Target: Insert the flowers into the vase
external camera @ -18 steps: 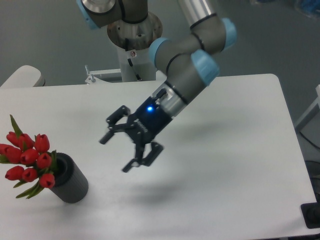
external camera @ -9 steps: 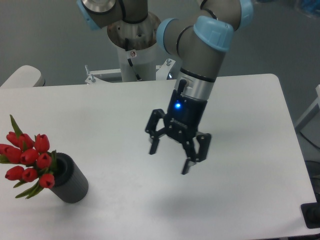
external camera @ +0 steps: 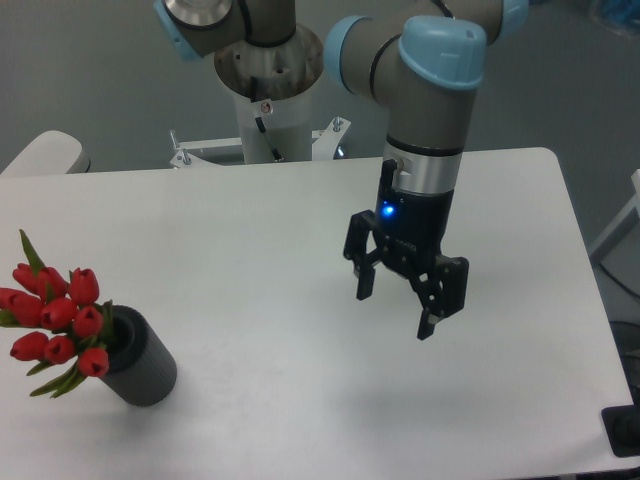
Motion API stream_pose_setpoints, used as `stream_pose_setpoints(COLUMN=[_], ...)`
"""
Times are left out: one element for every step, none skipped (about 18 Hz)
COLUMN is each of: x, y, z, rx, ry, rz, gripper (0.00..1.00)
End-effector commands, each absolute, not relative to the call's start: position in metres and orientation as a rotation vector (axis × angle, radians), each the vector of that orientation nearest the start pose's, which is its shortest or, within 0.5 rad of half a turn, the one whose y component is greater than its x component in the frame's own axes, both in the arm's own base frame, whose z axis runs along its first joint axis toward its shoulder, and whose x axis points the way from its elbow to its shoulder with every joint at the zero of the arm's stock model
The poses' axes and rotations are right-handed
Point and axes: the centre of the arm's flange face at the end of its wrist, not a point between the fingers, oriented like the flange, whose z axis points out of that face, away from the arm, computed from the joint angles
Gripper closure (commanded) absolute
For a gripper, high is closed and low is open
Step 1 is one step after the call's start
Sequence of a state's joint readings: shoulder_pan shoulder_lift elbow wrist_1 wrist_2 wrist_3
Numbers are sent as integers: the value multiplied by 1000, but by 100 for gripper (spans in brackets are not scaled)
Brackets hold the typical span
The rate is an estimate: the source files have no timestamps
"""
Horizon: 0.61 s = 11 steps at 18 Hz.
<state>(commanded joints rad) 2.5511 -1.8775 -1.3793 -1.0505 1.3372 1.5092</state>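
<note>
Camera view: fingers [external camera: 363,283] spread wide and empty, the gripper [external camera: 396,310] pointing down over the white table [external camera: 250,230] (grey floor behind, arm base at the far edge). Well apart, at the near left, the flowers [external camera: 55,320] sit in the vase [external camera: 142,362], leaning left. Since the earlier frames the gripper has swung rightward and turned upright.

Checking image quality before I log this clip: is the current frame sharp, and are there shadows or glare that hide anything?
Fixed camera view: evenly lit and mostly sharp, slightly soft overall. The open tool shows no motion blur and casts only a faint, diffuse shadow on the white table. The flowers and the vase are clear; the vase opening is dark. No glare, only a small blue light on the tool.
</note>
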Motion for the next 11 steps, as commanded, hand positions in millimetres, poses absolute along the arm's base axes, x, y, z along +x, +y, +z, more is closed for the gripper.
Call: stream_pose_setpoints(x=[-455, -456, -454, -454, -453, -453, -454, -453, -453, -454, -454], y=[490, 491, 493, 495, 495, 495, 495, 496, 496, 496, 496], z=[473, 473, 472, 471, 471, 473, 472, 472, 473, 472, 473], rx=[-2686, -2711, -2723, -2730, -2733, -2733, -2733, -2732, -2730, -2730, -2728], ry=[804, 822, 841, 856, 860, 860, 860, 862, 862, 862, 862], rz=[437, 442, 443, 448, 451, 456, 454, 456, 460, 460, 466], gripper=[0, 0, 0, 0, 0, 0, 0, 0, 0, 0, 0])
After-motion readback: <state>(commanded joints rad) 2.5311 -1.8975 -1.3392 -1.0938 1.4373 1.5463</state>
